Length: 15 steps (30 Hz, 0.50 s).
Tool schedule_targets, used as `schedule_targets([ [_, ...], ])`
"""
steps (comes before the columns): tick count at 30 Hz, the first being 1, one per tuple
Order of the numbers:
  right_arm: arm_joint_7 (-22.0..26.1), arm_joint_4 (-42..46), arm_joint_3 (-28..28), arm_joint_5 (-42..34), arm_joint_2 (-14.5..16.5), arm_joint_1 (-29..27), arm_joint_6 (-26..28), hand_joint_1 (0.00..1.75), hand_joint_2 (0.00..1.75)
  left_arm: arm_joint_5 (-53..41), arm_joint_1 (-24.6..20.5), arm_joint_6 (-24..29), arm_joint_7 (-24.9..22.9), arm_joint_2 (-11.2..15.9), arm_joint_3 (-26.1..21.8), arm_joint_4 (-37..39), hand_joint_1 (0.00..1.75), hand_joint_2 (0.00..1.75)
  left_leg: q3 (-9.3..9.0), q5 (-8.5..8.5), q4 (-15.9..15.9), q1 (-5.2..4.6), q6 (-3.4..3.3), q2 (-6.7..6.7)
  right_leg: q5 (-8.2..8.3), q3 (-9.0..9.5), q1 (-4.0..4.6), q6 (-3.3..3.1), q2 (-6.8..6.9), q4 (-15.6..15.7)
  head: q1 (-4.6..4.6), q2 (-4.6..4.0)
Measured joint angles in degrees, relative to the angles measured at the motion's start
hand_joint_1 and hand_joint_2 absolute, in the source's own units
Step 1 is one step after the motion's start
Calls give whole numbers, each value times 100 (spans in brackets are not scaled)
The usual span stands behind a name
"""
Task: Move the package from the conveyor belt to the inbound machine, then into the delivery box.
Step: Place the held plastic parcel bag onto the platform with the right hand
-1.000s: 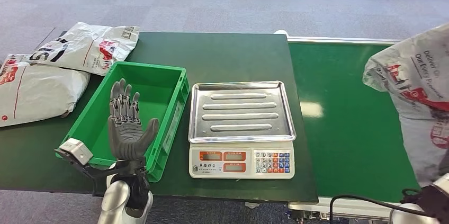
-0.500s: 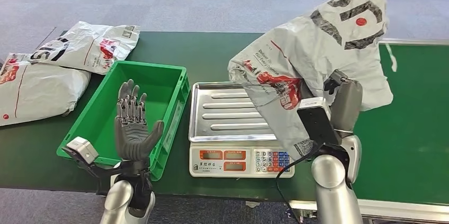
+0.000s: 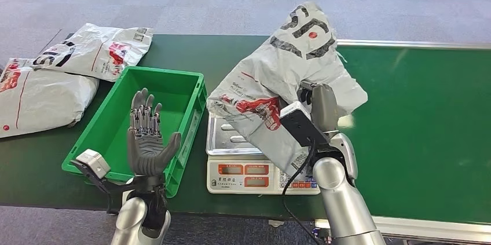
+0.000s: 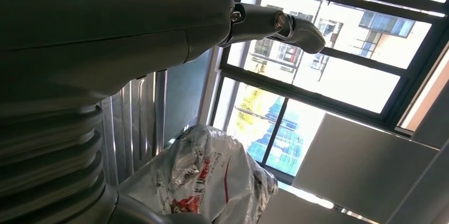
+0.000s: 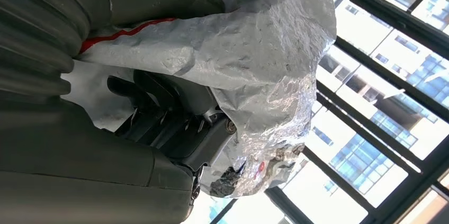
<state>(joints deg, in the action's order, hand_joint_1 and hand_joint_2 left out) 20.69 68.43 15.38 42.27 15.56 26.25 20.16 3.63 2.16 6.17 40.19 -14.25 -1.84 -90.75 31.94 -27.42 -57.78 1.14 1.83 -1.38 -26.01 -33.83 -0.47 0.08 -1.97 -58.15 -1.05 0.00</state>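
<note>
green bench (image 3: pixel 231 59), scale (image 3: pixel 249 167) at centre.
right robot hand (image 3: pixel 321 109) grips package (image 3: pixel 272 83) above the scale's tray; left robot hand (image 3: pixel 145 138) fingers spread, holding nothing, over green box (image 3: pixel 116 120) beside the scale.

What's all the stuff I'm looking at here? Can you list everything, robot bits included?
Held package: one, grey-white with red and black print, over the scale tray.
Scale: one, white with a steel tray, on the table beside the bin.
Bin: one, green, on the table.
Other packages: two, grey-white, at the table's far left.
Table: one, dark green.
Conveyor belt: one, green, right of the table.
Left hand: dark grey, fingers spread, raised over the bin's near edge.
Right hand: grey, holds the package.
</note>
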Motion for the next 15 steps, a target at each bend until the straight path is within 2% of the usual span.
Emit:
schedule_targets([
  [10, 22, -226, 111, -44, 0, 22, -47, 175, 175, -1, 3, -8, 0, 0, -13, 0, 0, 175, 2, 0, 0, -1, 0, 0, 0, -1, -2, 0, 0, 0, 0, 0],
  [15, 170, -293, 189, -349, 0, 54, -618, 175, 175, -35, 5, -57, 0, 0, -19, -1, 0, 175, 2, 0, 0, 0, 0, 1, 1, -2, -2, 0, 0, 0, 0, 0],
])
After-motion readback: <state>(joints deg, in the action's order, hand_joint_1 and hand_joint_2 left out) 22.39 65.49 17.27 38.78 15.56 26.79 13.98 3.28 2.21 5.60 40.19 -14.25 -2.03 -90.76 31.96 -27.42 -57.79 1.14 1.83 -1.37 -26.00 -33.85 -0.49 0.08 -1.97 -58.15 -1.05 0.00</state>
